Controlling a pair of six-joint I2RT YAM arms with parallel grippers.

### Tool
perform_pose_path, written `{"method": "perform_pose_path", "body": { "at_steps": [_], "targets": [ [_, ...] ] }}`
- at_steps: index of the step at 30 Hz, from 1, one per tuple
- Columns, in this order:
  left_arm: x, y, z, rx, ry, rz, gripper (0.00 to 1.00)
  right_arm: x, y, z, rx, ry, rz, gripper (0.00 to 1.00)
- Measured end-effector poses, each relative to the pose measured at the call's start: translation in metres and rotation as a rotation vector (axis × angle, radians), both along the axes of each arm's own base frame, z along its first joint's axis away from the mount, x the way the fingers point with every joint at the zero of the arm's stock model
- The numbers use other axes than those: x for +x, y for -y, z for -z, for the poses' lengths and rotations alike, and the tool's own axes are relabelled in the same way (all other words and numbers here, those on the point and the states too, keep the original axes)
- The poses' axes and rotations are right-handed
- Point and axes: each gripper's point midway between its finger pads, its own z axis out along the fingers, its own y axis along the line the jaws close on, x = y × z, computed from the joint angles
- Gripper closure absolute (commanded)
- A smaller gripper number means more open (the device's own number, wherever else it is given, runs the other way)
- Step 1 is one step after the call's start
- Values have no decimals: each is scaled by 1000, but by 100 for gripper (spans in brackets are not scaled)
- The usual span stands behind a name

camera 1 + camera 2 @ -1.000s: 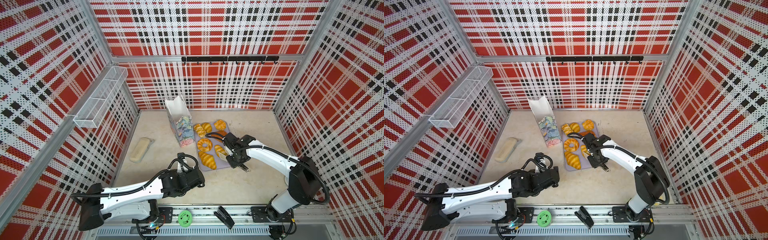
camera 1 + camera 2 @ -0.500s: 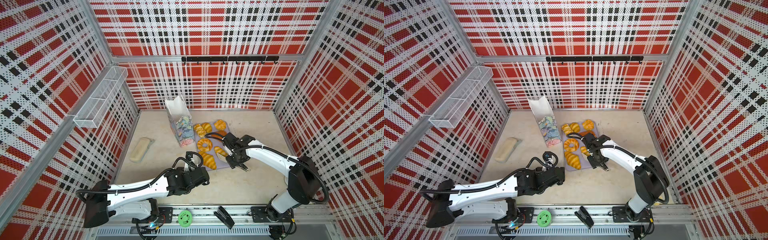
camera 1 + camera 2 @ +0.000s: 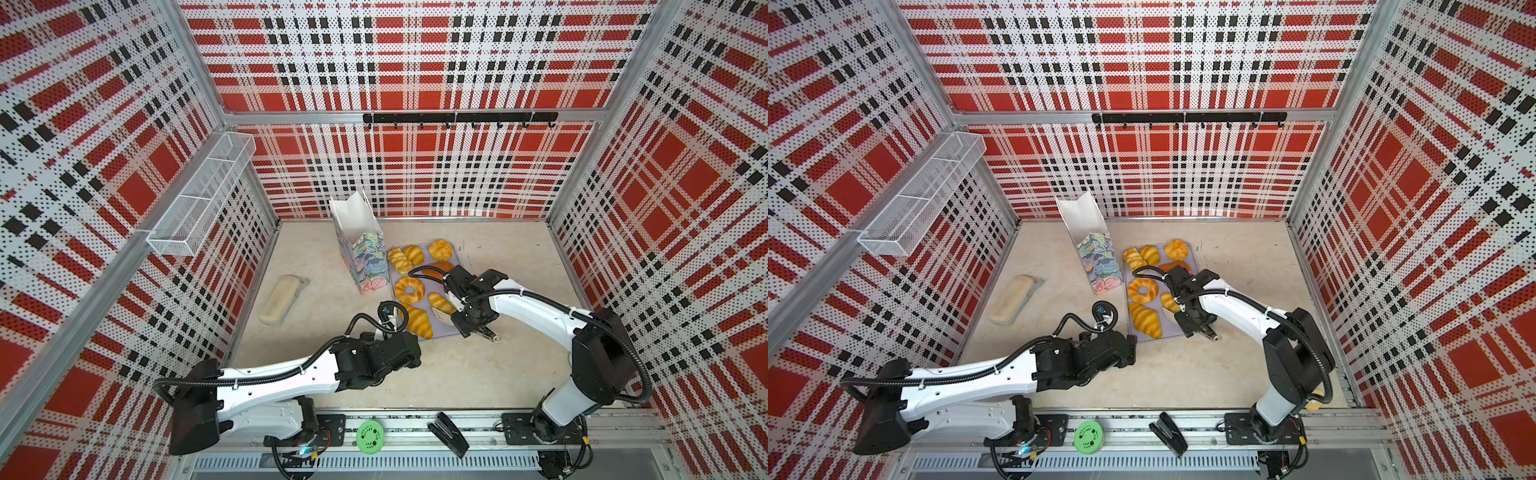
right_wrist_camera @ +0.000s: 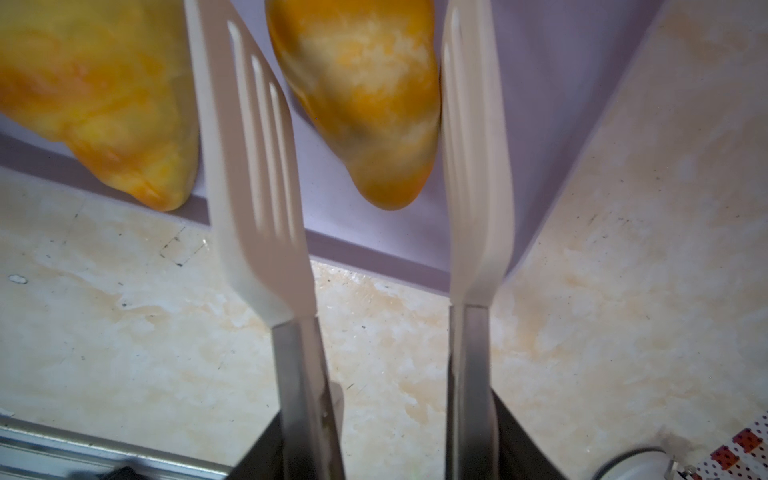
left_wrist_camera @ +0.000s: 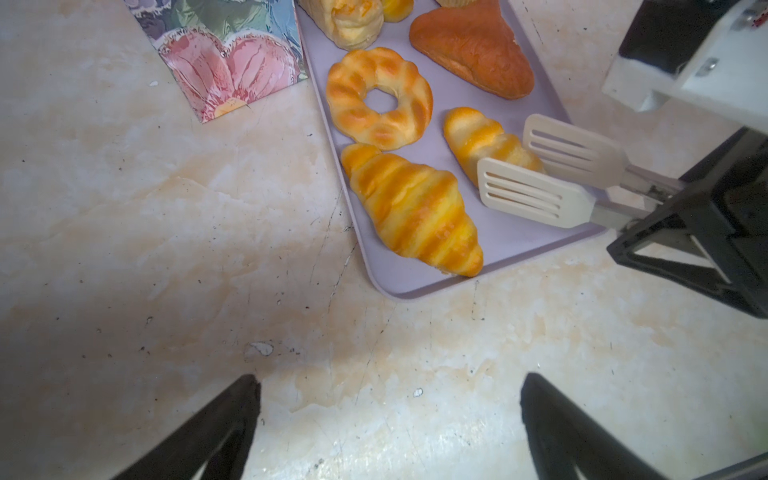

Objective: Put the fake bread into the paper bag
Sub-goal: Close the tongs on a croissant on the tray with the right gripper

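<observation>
— Found the small roll (image 5: 486, 145)?
— Yes. Lying on the lilac tray (image 5: 519, 245), at four o'clock of the doughnut (image 5: 399, 129) in both top views, flanked by the two blades of the tongs (image 5: 536, 195). Cannot tell whether touched yet.
— And the jaws?
— On the right, jaws clamped on the steel handles of the tongs. On the left, jaws spread wide and empty, well above the mottled tabletop (image 3: 478, 374) at seven o'clock of the tray.
— Worried about what?
— Glossy, rounded, tapered skin against smooth slotted plastic. Could squirt out endwise under a squeeze. Might also shove the big ridged croissant (image 5: 411, 208) just beside it.
— And the paper bag (image 3: 365, 257)?
— Standing at nine o'clock of the tray. Tall, narrow, thin-walled, leaning a little. Easy to tip with a knock on the rim, and steadied by nothing for now.
</observation>
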Motion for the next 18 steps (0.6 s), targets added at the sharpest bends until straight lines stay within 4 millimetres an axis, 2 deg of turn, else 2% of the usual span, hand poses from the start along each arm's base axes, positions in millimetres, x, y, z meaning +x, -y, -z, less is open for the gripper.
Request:
{"method": "perform_pose_path", "body": {
  "at_steps": [5, 9, 18],
  "targets": [
    [1, -1, 0, 2, 2, -1, 1, -6, -5, 0, 14, -17, -5, 49],
    [2, -1, 0, 2, 2, -4, 1, -8, -5, -3, 19, -15, 5, 39],
    [1, -1, 0, -1, -5, -1, 1, -6, 0, -7, 0, 4, -17, 37]
  ]
}}
